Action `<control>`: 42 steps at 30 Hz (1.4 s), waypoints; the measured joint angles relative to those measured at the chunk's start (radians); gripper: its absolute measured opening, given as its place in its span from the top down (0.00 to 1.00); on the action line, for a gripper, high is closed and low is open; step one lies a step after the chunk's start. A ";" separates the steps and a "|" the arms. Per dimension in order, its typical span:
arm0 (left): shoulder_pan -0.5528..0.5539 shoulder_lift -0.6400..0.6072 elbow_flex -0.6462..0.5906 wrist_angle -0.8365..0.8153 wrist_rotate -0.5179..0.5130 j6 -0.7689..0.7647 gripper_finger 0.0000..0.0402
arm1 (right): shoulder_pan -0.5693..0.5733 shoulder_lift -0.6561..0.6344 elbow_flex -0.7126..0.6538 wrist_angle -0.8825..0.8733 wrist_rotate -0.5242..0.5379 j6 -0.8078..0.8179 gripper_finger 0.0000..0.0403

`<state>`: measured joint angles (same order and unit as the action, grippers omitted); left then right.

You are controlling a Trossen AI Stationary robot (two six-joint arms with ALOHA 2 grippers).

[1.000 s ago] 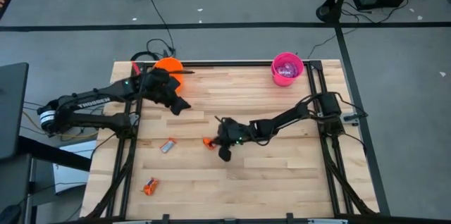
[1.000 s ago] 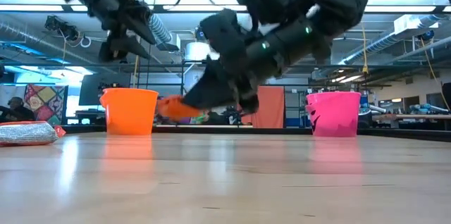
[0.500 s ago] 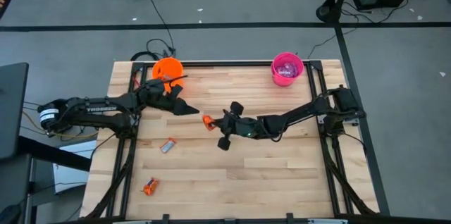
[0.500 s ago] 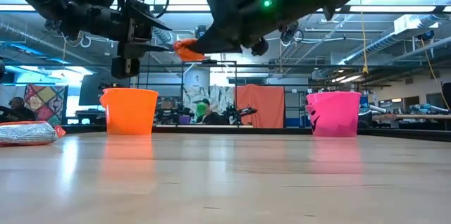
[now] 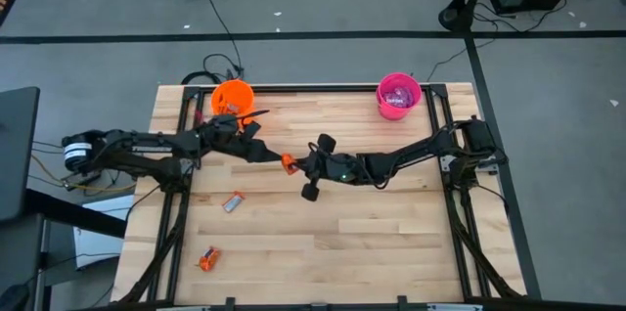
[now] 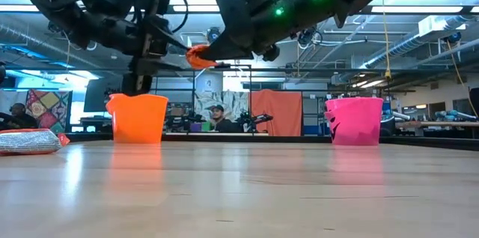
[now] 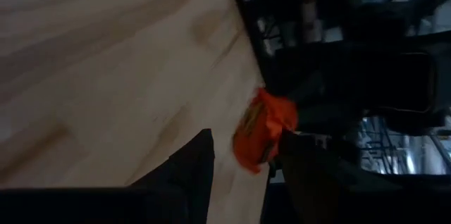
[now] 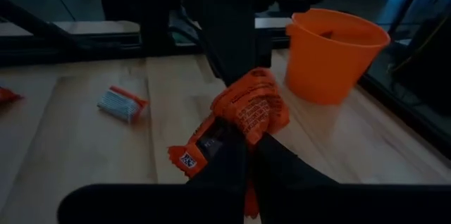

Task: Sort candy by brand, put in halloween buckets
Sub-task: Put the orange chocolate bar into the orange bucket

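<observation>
Currently the orange bucket (image 5: pixel 232 96) serves as landmark, at the table's (image 5: pixel 391 252) far left corner. Across from it, the pink bucket (image 5: pixel 398 95) already holds candy. Nearer, the right gripper (image 5: pixel 293 164) clenches an orange candy (image 5: pixel 288 163) aloft; the left gripper (image 5: pixel 266 154), fingers parted, faces it. Two candies (image 5: pixel 233 201) remain loose, well apart from the bucket; nothing obstructs.

No lettering on the orange candy wrapper (image 8: pixel 246 115) or elsewhere can be read.

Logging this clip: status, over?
Right gripper shut on shiny orange wrapped candy, aloft mid-table. Left gripper open beside it. Nothing blocking.
</observation>
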<state>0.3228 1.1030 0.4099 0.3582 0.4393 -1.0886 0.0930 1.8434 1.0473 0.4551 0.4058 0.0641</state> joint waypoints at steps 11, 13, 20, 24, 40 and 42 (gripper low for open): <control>-0.011 0.099 0.001 0.199 0.033 -0.012 0.77 | -0.003 0.000 0.000 -0.001 -0.007 0.023 0.95; -0.012 0.099 0.001 0.199 0.041 0.015 0.84 | -0.003 0.000 0.000 0.000 -0.007 0.033 0.95; -0.009 0.098 0.001 0.216 0.045 0.035 0.97 | -0.008 0.000 0.000 -0.008 -0.037 0.125 0.90; 0.009 0.094 0.001 0.215 0.046 0.037 0.98 | -0.019 0.000 0.002 -0.055 -0.108 0.299 0.80; 0.180 -0.034 0.053 -0.031 0.028 0.269 0.99 | -0.021 0.004 0.000 -0.204 -0.400 0.521 0.61; 0.210 -0.048 0.093 -0.142 0.016 0.352 0.99 | -0.017 0.004 0.000 -0.206 -0.400 0.522 0.61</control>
<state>0.5328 1.0553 0.5031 0.2157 0.4556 -0.7366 0.0761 1.8477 1.0473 0.2494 0.0057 0.5866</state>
